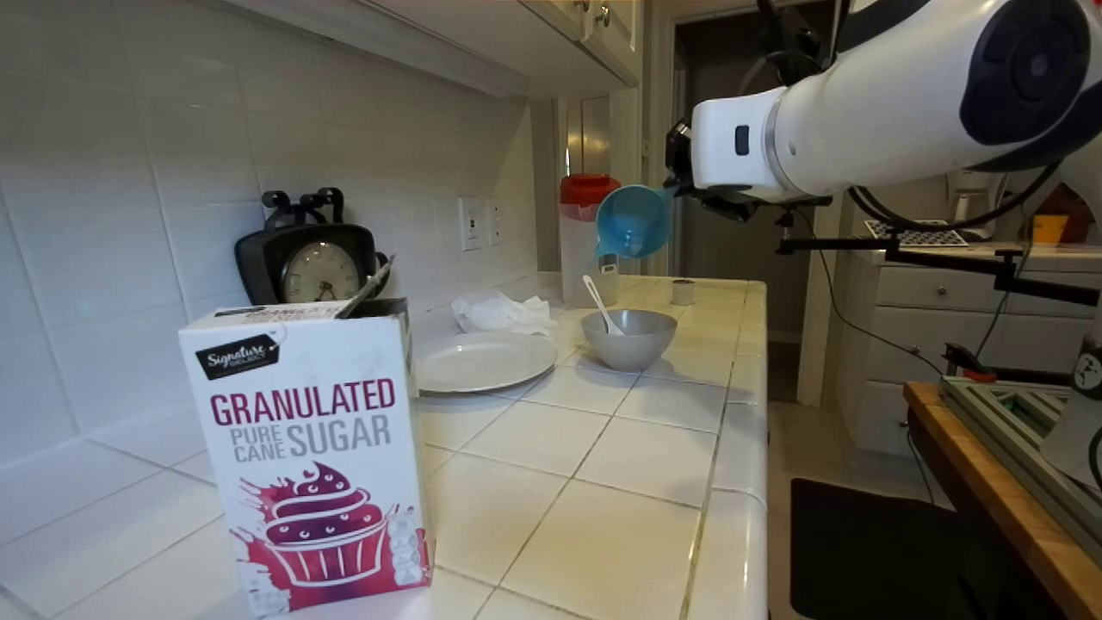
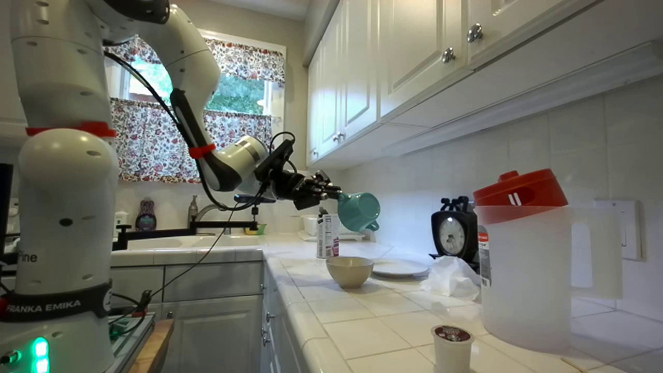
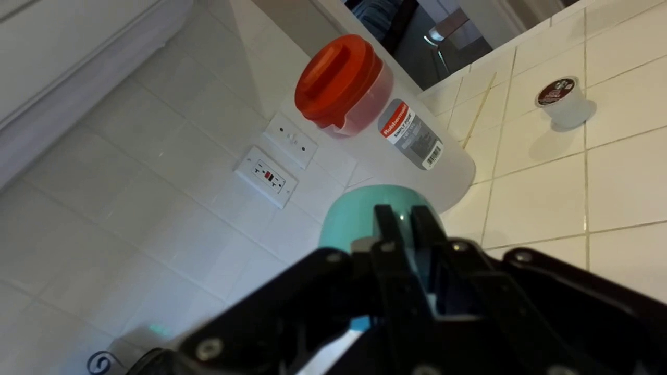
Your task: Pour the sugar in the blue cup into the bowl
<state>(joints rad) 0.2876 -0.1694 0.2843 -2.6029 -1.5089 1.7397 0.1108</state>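
In both exterior views the blue cup [image 1: 635,222] [image 2: 358,211] is in the air, tipped on its side, above the bowl [image 1: 633,344] [image 2: 350,273]. My gripper [image 1: 677,184] [image 2: 336,191] [image 3: 402,211] is shut on the cup at its edge nearest the arm; the exact part gripped is hard to make out. An exterior view looks into the cup's mouth, and no sugar can be made out inside. A white spoon [image 1: 603,306] leans in the bowl, which rests on the tiled counter. The bowl's contents are hidden. The wrist view shows the cup's outside [image 3: 338,224] behind the fingers.
A white plate [image 1: 482,362] and crumpled paper [image 1: 504,313] lie beside the bowl. Also on the counter stand a sugar box [image 1: 310,465], a black clock [image 1: 301,250], a red-lidded pitcher [image 2: 528,269] and a small pod [image 2: 452,349]. Cabinets [image 2: 393,67] overhang the wall side.
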